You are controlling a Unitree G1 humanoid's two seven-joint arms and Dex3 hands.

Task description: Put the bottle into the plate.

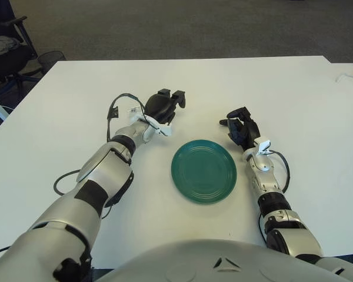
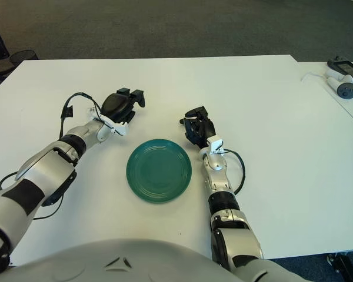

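A dark green plate (image 1: 204, 171) lies on the white table (image 1: 235, 82) in front of me. A clear bottle shows partly behind my left wrist. My left hand (image 1: 166, 104) is above the table just beyond the plate's upper left rim, its black fingers (image 1: 177, 96) stretched forward and holding the bottle. My right hand (image 1: 240, 127) shows beside the plate's upper right rim, fingers loosely bent and empty.
A black cable (image 1: 46, 178) loops on the table by my left arm. Grey devices (image 2: 343, 79) with a white cord lie at the far right edge. An office chair (image 1: 6, 50) and a bin stand past the table's far left corner.
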